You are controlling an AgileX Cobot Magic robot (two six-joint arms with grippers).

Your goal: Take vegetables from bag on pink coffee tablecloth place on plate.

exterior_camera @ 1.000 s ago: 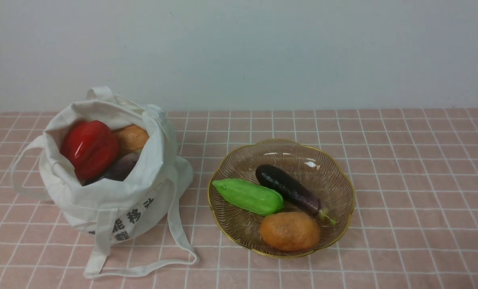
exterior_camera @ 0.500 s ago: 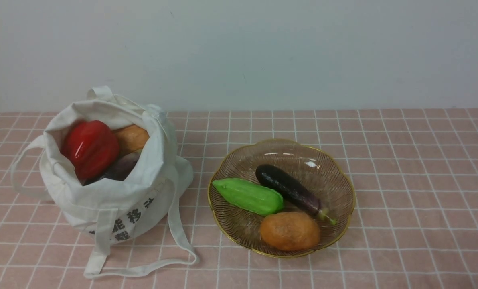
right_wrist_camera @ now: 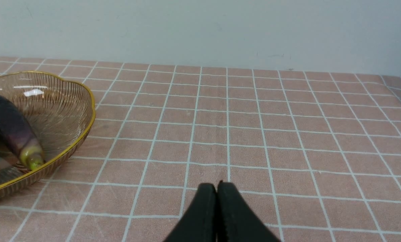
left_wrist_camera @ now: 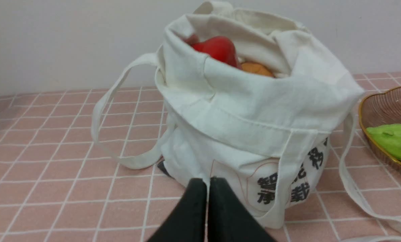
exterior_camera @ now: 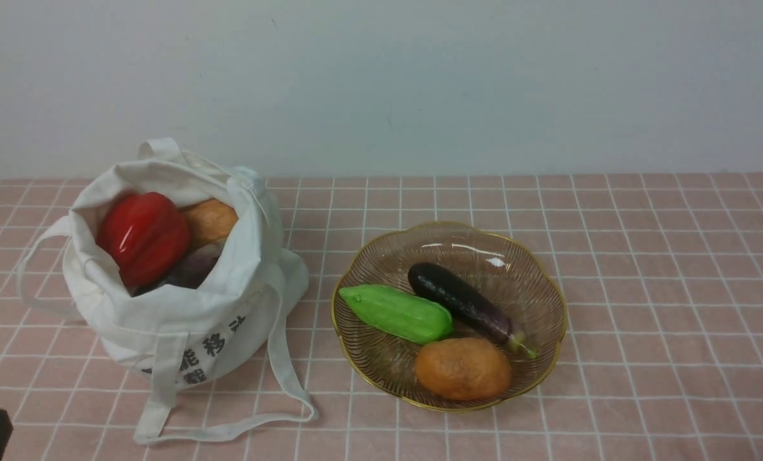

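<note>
Bag (exterior_camera: 176, 301) near the tablecloth's (exterior_camera: 644, 288) left edge, red bell pepper (exterior_camera: 141, 235) and a potato (exterior_camera: 210, 219) inside. Plate (exterior_camera: 535, 282) mid-cloth: eggplant (exterior_camera: 461, 301), green gourd (exterior_camera: 397, 312), second potato (exterior_camera: 463, 368).

The wrist views show jaws: left gripper (left_wrist_camera: 208, 183) closed, empty, by the bag; right gripper (right_wrist_camera: 216, 188) closed, empty, over bare cloth.

Black Chinese characters (left_wrist_camera: 289, 183), only partly legible.

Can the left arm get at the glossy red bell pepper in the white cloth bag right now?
Probably yes: the glossy red bell pepper sits exposed in the white cloth bag's open mouth, but the shut left gripper must open first.
</note>
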